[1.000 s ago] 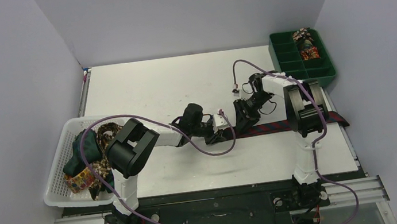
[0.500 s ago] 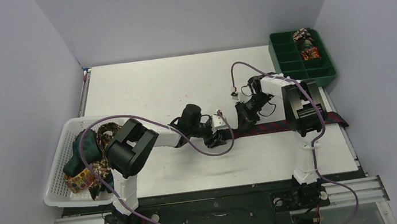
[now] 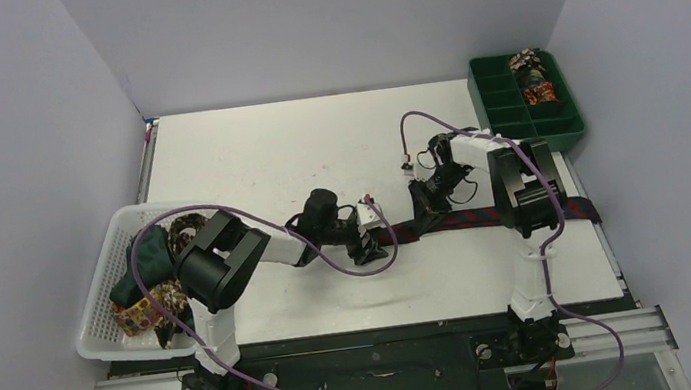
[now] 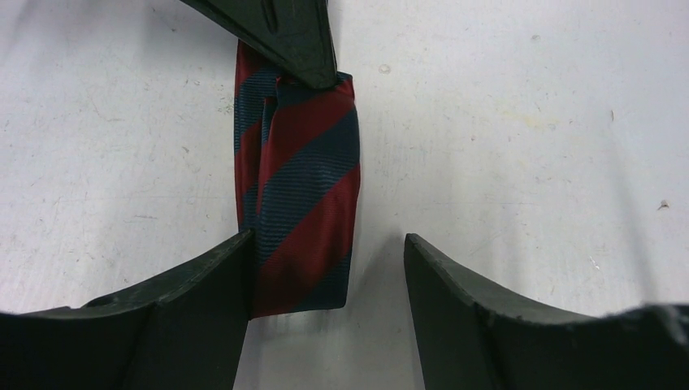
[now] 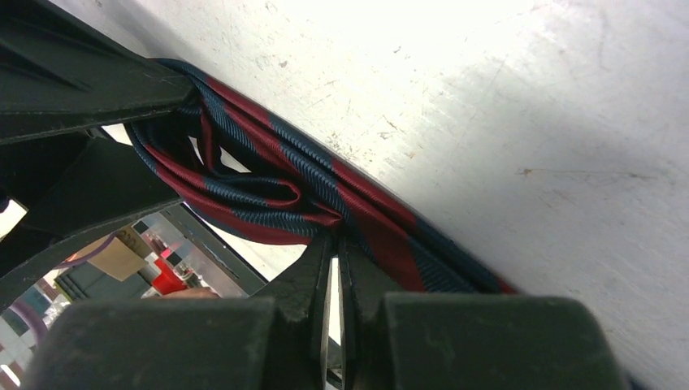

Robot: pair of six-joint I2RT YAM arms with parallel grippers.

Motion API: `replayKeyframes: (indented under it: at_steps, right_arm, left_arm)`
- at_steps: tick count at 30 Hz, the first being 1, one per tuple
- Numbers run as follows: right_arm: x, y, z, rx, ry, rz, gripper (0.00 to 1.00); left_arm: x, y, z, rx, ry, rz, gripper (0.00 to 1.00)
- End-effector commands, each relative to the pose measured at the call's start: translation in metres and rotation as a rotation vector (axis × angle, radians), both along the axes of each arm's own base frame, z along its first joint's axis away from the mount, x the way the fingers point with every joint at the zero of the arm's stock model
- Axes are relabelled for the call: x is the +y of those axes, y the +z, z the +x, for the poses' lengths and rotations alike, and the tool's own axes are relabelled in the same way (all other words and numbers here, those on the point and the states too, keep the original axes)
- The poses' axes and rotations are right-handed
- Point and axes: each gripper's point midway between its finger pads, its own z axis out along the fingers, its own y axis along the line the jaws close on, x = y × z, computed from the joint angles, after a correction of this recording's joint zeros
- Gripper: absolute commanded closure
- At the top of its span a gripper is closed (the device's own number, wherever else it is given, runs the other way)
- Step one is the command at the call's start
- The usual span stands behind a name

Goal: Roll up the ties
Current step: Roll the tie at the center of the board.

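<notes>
A dark navy tie with red diagonal stripes [image 3: 486, 221] lies flat across the table to the right edge. Its left end [image 4: 301, 195] lies between the fingers of my open left gripper [image 4: 325, 276], against the left finger [image 4: 187, 309]. In the top view my left gripper [image 3: 368, 243] sits at that end. My right gripper [image 3: 422, 213] is just to the right of it, shut on a bunched fold of the tie [image 5: 325, 183]. Its closed fingertips [image 5: 321, 252] press the cloth near the table. It also shows at the top of the left wrist view [image 4: 280, 32].
A white mesh basket [image 3: 102, 288] at the left holds several loose ties [image 3: 152, 271], green, brown-gold and multicoloured. A green compartment tray [image 3: 500, 99] at the back right holds rolled ties [image 3: 534, 79]. The right arm's upright link [image 3: 522, 187] stands over the tie.
My left gripper has opened at the tie's left end. My right gripper has shut on the tie.
</notes>
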Motion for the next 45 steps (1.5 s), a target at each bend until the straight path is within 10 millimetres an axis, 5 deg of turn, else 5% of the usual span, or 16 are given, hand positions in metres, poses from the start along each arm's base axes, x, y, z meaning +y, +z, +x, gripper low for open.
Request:
replayKeyframes:
  at_steps: [1, 6, 9, 14, 17, 28, 34, 40, 45]
  right_arm:
    - [0.000, 0.014, 0.014, -0.137, 0.026, -0.003, 1.00]
    - [0.004, 0.017, 0.009, -0.140, 0.045, -0.001, 1.00]
    - [0.003, 0.012, 0.009, -0.129, 0.046, -0.010, 1.00]
    - [0.002, 0.010, 0.011, -0.129, 0.046, -0.018, 1.00]
    - [0.003, 0.010, 0.013, -0.131, 0.047, -0.017, 1.00]
    - [0.012, 0.021, 0.015, -0.143, 0.046, 0.027, 1.00]
    - [0.014, 0.026, 0.016, -0.147, 0.045, 0.032, 1.00]
    - [0.023, 0.040, 0.013, -0.152, 0.048, 0.071, 1.00]
    - [0.029, 0.030, 0.010, -0.145, 0.069, 0.043, 1.00]
  left_arm:
    - [0.008, -0.007, 0.009, 0.022, 0.052, 0.028, 0.36]
    - [-0.001, 0.020, 0.018, -0.023, 0.078, -0.034, 0.14]
    - [-0.008, 0.045, 0.027, -0.058, 0.106, -0.090, 0.10]
    - [-0.016, 0.060, 0.033, -0.094, 0.118, -0.131, 0.09]
    - [-0.022, 0.045, 0.033, -0.069, 0.103, -0.100, 0.02]
    - [-0.048, 0.004, 0.031, -0.055, 0.020, 0.130, 0.00]
    - [-0.047, -0.010, 0.010, 0.026, -0.065, 0.184, 0.17]
    - [-0.034, -0.022, -0.008, 0.025, -0.109, 0.183, 0.59]
    - [-0.029, -0.026, -0.011, 0.030, -0.103, 0.191, 0.62]
